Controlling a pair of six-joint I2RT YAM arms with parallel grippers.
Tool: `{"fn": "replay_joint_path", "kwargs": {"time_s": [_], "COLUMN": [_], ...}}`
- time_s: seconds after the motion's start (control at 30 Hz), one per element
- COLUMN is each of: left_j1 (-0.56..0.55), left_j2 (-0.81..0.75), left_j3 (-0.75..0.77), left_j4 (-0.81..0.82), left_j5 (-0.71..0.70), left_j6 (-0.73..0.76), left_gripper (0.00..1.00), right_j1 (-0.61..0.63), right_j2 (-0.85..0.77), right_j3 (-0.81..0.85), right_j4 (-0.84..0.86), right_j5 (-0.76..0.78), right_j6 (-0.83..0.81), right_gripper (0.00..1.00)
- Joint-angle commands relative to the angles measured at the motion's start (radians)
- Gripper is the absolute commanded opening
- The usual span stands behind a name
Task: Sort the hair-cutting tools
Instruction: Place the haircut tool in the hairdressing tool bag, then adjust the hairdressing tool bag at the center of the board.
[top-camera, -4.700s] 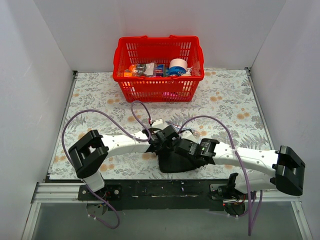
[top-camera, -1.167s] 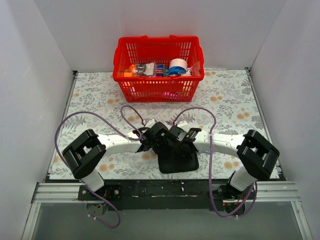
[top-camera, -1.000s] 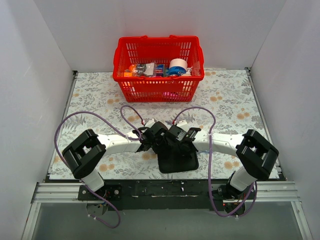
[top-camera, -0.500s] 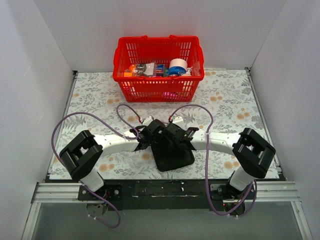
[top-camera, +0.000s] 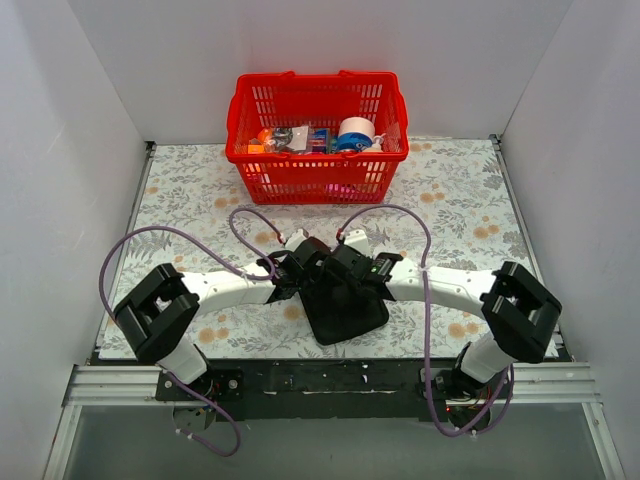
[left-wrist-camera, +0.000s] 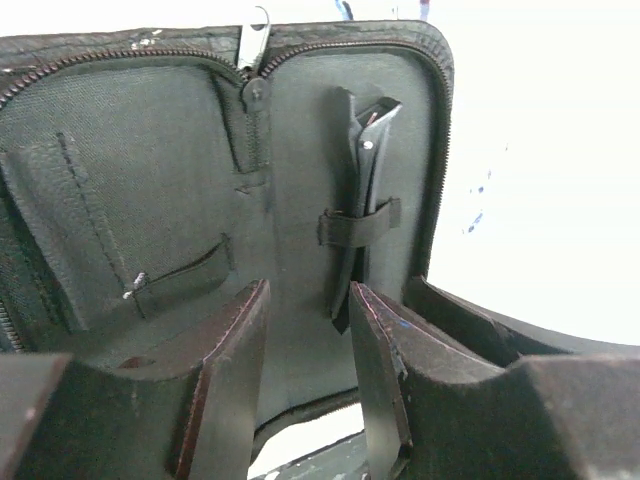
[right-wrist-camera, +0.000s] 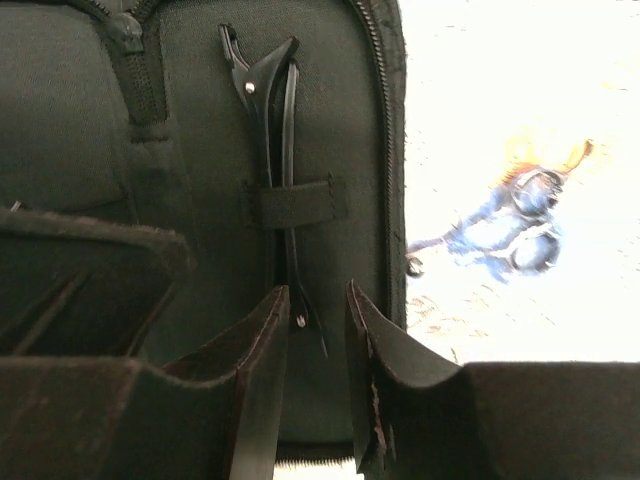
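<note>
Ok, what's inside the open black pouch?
In the pouch, a slim black hair clip sits under an elastic strap on one panel. The other panel has flat pockets; their contents cannot be seen. The left gripper's fingers cover the lower interior.

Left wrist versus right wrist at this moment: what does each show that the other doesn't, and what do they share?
Only the left wrist: the pocketed inner panel on the left of the case, and the left gripper, jaws apart with nothing between them. Only the right wrist: the blue-looped scissors, blurred, lying outside the black pouch past its zipped edge, and the right gripper, jaws apart around the clip's lower tip. Both: the pouch lying open, with the black clip tucked under an elastic strap.
</note>
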Motion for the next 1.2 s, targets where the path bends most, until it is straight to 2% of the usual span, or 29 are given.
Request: {"fn": "replay_joint_path", "kwargs": {"time_s": [0.0, 0.17, 0.33, 0.47, 0.53, 0.73, 0.9, 0.97, 1.03, 1.17], "left_j1": [-0.087, -0.087, -0.084, -0.065, -0.029, 0.089, 0.154, 0.186, 0.212, 0.269], "left_j2": [0.055, 0.046, 0.023, -0.009, -0.047, -0.191, -0.19, -0.158, -0.137, -0.107], "left_j3": [-0.041, -0.001, 0.057, 0.114, 0.133, 0.163, 0.217, 0.234, 0.243, 0.203], "left_j4": [-0.134, -0.174, -0.233, -0.341, -0.373, -0.422, -0.442, -0.453, -0.451, -0.395], "left_j5": [-0.028, -0.059, -0.114, -0.203, -0.234, -0.261, -0.289, -0.28, -0.274, -0.242], "left_j6": [-0.007, 0.005, 0.033, 0.062, 0.085, 0.145, 0.232, 0.249, 0.275, 0.314], "left_gripper": [0.37, 0.37, 0.37, 0.39, 0.4, 0.42, 0.46, 0.52, 0.66, 0.76], "right_j1": [0.043, 0.098, 0.126, 0.125, 0.126, 0.126, 0.126, 0.126, 0.126, 0.126], "right_j2": [-0.163, -0.223, -0.325, -0.398, -0.444, -0.567, -0.605, -0.613, -0.644, -0.728], "right_j3": [0.189, 0.191, 0.115, 0.037, -0.012, -0.176, -0.251, -0.283, -0.314, -0.435], "right_j4": [0.159, 0.068, -0.019, -0.126, -0.166, -0.15, -0.157, -0.167, -0.147, -0.029], "right_j5": [0.07, 0.079, 0.139, 0.194, 0.19, 0.125, 0.099, 0.096, 0.085, 0.05], "right_j6": [-0.005, 0.013, 0.079, 0.183, 0.225, 0.311, 0.364, 0.392, 0.421, 0.447], "right_gripper": [0.37, 0.4, 0.43, 0.52, 0.53, 0.54, 0.58, 0.61, 0.66, 0.74]}}
